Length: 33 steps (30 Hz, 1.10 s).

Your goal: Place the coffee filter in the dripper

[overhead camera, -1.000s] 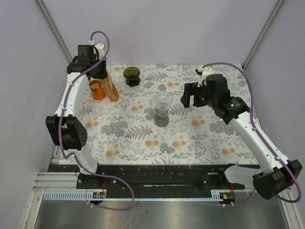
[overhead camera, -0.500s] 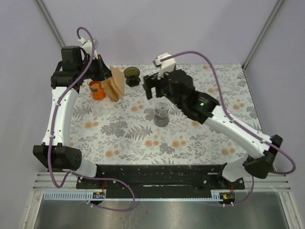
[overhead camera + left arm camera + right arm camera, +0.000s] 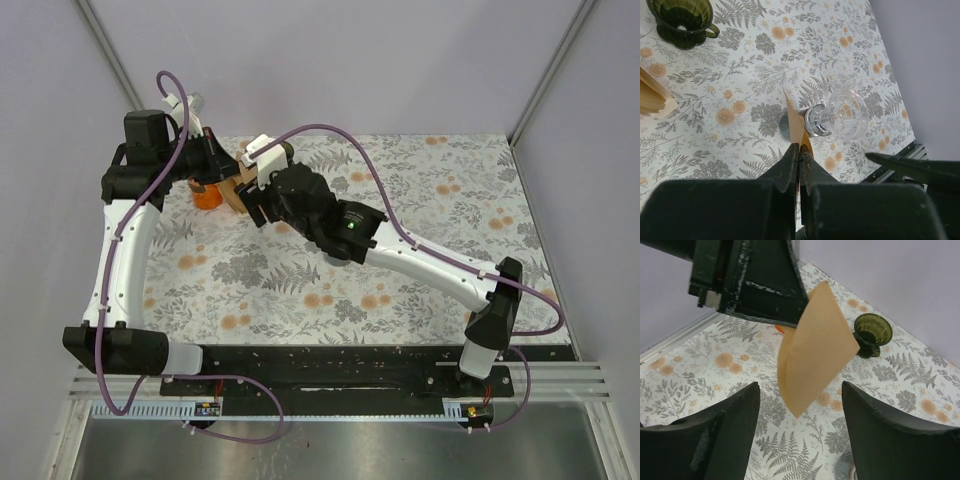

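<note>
Swung over from well away from the dripper (image 3: 872,332), the right hand (image 3: 799,387) now faces the coffee filter (image 3: 815,352), fingers spread to either side of it without touching. Clenched on the filter's edge, the left hand (image 3: 799,150) holds it raised near the dripper, which stands upright on the counter (image 3: 700,370).

The left arm (image 3: 122,240) stood extended toward the far left, with the left gripper (image 3: 799,148) clamped tight on the coffee filter (image 3: 815,345). The right arm (image 3: 430,262) stretched diagonally across toward it, the right gripper (image 3: 799,390) spread wide.
</note>
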Each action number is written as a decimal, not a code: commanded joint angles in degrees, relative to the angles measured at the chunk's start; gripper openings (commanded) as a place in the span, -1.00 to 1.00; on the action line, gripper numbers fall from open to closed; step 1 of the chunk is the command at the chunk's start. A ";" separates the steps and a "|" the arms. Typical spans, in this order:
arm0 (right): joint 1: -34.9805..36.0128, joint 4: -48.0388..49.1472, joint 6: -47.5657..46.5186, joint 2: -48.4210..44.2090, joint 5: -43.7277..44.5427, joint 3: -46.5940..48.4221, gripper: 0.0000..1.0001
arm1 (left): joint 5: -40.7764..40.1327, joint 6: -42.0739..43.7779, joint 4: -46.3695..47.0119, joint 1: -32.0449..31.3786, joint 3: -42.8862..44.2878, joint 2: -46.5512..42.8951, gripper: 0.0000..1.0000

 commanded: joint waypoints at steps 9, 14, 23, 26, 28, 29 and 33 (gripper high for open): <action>1.69 6.14 -4.64 5.55 10.60 5.16 0.38 | 4.20 -0.54 2.99 0.11 -0.15 -2.08 -1.00; 1.68 6.84 -7.01 6.78 13.85 5.86 0.26 | 4.99 -0.01 2.73 0.11 -0.15 -2.08 -1.00; 1.60 9.83 -13.52 7.93 22.20 4.64 0.09 | 5.87 0.95 2.56 0.11 -0.68 -2.17 -1.00; 1.07 10.01 -13.96 8.54 22.56 4.63 -0.05 | 6.31 1.48 2.55 0.11 -1.20 -2.08 -1.00; 0.63 9.49 -13.70 8.98 21.69 4.63 -0.20 | 6.04 2.36 2.56 -0.15 -1.90 -2.43 -1.00; 0.28 8.96 -13.35 8.98 20.55 4.81 -0.28 | 5.96 2.71 2.47 -0.32 -2.26 -2.60 -1.00; -1.21 5.80 -10.02 8.55 17.20 5.07 -0.77 | 4.99 5.96 0.10 -1.38 -2.35 -2.52 -1.00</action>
